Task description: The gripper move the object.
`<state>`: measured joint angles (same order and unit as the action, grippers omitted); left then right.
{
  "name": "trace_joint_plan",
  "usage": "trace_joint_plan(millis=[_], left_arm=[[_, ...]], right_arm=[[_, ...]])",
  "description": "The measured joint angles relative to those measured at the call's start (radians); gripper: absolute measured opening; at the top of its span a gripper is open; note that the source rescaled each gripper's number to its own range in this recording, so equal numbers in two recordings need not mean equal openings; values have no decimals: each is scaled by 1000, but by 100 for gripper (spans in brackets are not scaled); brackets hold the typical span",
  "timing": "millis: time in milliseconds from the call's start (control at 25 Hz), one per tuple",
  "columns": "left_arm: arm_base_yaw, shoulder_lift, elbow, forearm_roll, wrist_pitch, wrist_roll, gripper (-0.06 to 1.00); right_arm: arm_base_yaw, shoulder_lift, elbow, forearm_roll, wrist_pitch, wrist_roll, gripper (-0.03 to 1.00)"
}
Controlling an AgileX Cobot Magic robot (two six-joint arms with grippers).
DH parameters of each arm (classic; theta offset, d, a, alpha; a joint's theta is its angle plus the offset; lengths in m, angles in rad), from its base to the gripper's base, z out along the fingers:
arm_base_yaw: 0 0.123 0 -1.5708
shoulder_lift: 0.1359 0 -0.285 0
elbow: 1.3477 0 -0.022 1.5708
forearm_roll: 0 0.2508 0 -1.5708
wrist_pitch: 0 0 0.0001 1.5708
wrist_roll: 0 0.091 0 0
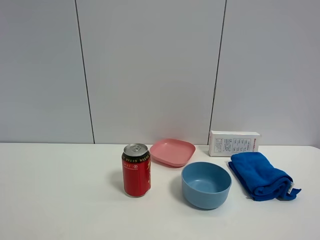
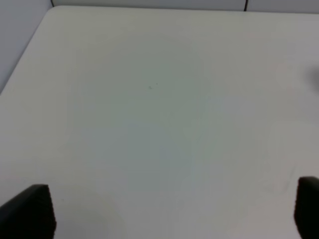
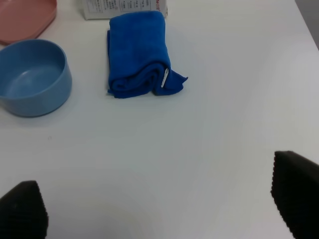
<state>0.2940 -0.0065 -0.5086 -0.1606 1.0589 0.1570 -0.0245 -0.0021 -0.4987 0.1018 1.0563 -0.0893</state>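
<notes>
The light-blue bowl (image 1: 206,184) stands upright and empty on the white table (image 1: 60,200), right of centre in the exterior high view. It also shows in the right wrist view (image 3: 31,76). No arm shows in the exterior high view. My right gripper (image 3: 159,209) is open and empty, its fingertips (image 3: 295,191) wide apart above bare table, well short of the bowl. My left gripper (image 2: 169,211) is open and empty over bare table, with only its fingertips (image 2: 30,211) showing.
A red soda can (image 1: 136,170) stands left of the bowl. A shallow pink plate (image 1: 172,151) lies behind them. A folded bright blue cloth (image 1: 261,176) lies right of the bowl, and a white box (image 1: 234,143) stands behind it. A grey panelled wall backs the table.
</notes>
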Motion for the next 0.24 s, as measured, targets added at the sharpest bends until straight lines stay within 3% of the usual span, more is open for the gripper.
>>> trace_joint_plan(millis=[240], left_arm=[[0, 0, 0, 1, 0, 0, 100]], right_arm=[[0, 0, 0, 0, 0, 0, 100]])
